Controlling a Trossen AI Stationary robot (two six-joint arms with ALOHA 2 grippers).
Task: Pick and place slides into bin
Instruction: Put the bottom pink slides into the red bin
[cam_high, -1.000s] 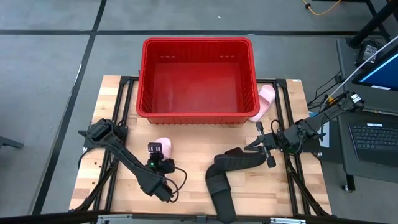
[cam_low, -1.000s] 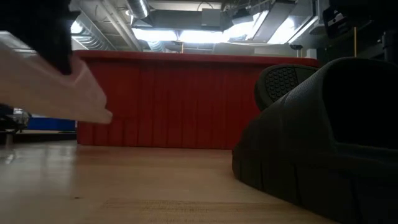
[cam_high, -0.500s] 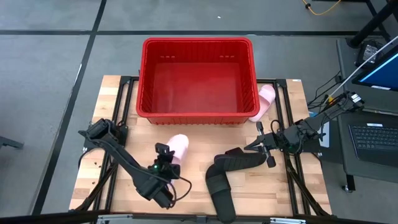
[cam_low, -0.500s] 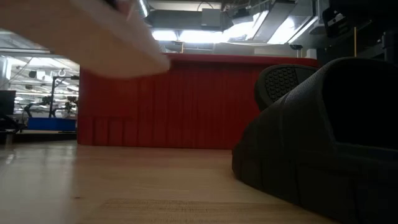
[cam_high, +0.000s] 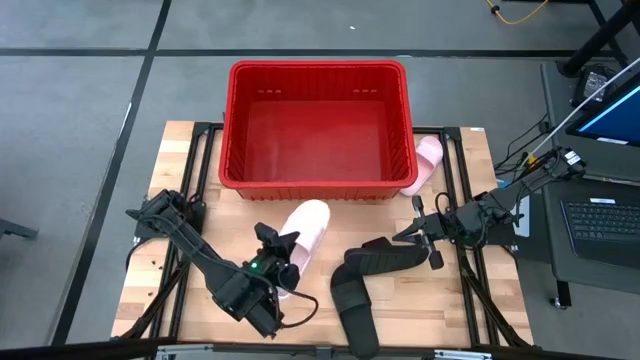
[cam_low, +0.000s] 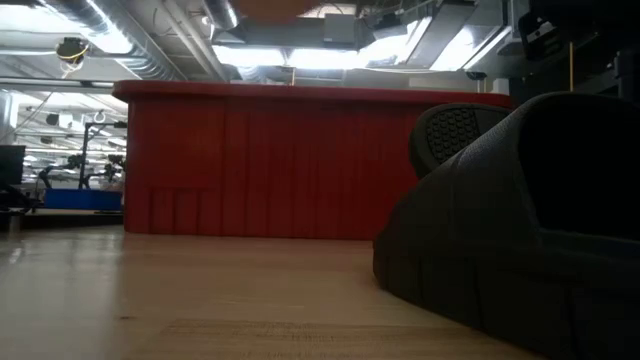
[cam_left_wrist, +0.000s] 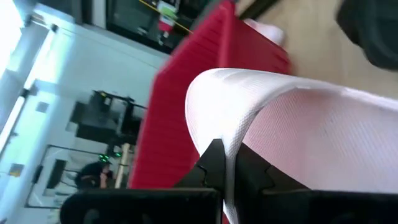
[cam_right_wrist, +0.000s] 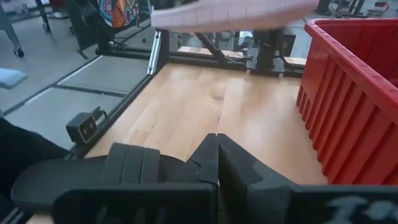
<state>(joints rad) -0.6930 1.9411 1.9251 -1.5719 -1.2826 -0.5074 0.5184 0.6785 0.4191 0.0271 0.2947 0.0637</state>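
Observation:
My left gripper (cam_high: 276, 258) is shut on a pale pink slide (cam_high: 303, 230), held above the table just near of the red bin (cam_high: 318, 130). The slide also shows in the left wrist view (cam_left_wrist: 311, 118). My right gripper (cam_high: 414, 233) is shut at the right end of a black slide (cam_high: 385, 255) that lies on the table. I cannot tell whether it touches this slide. A second black slide (cam_high: 352, 305) lies nearer the front edge. A second pink slide (cam_high: 425, 165) lies on the table against the bin's right wall. My left gripper pinches the left edge of the pink slide's strap between its two fingers, coming from the table's near left and slanting up. The slide is lifted clear of the table. Its far end (cam_high: 315, 210) points toward the bin's near wall.
The bin stands at the table's far middle and is seen as a red wall in the low view (cam_low: 300, 160). The black slide fills the low view's right side (cam_low: 520, 230). Bare wood lies between the bin and the black slides.
My left gripper has carried the pink slide up and toward the table's right and far side, nearer the bin. The slide has risen out of the low view. It has tipped from hanging end-on to stretching out toward the bin.

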